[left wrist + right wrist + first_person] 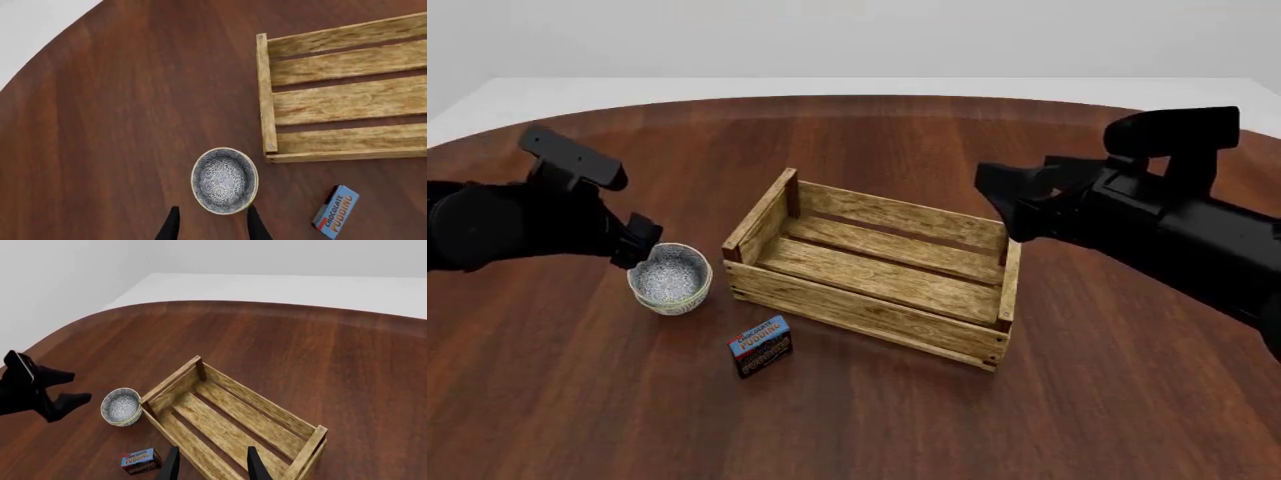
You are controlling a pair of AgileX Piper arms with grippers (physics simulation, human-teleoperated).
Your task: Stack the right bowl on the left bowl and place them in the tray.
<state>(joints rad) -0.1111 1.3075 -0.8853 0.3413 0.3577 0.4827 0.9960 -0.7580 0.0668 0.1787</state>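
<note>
The stacked bowls [670,279] rest on the table at nine o'clock of the wooden crate [874,268], awaiting transfer. The left gripper [638,243] is held open beside them; the right gripper [210,464] hovers open, empty.

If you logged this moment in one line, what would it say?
bowls: apparently stacked, on table beside tray | tray: empty | left gripper: open, at the bowls | right gripper: open, above tray | pudding box: untouched

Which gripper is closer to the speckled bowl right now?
The left gripper, open right beside the speckled bowl left of the tray; the right gripper hangs open near the tray's right end.
</note>
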